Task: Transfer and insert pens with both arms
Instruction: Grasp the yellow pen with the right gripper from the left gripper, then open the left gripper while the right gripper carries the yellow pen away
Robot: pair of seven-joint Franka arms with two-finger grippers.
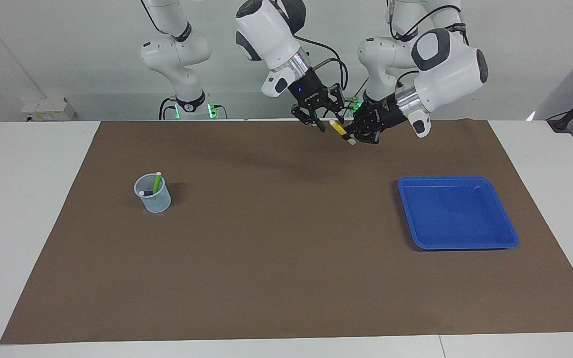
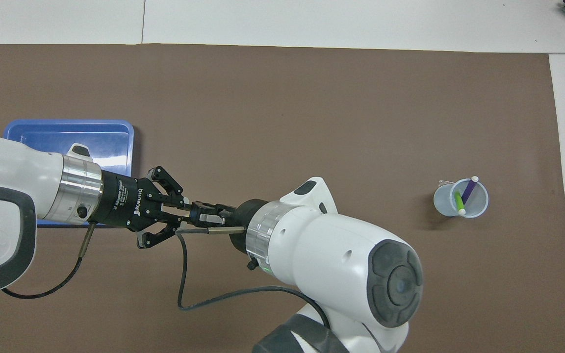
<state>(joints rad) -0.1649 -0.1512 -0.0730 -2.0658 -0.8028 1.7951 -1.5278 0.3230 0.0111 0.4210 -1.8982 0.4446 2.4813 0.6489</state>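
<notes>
Facing view showed the yellow pen [image 1: 338, 129] in mid-air, above the brown mat [image 1: 286, 278] near the robots' edge, pinched in the jaws of the left gripper [image 1: 355, 134]. The right gripper [image 1: 322, 121] had its jaws around the pen's upper end, part closed; whether they gripped it, I could not tell. The green pen [image 1: 157, 182] and purple pen [image 1: 145, 193] already stood in the cup [image 1: 153, 199]. The blue tray [image 1: 458, 213] lay empty, so judging from this, only the handover and last insertion remained.
</notes>
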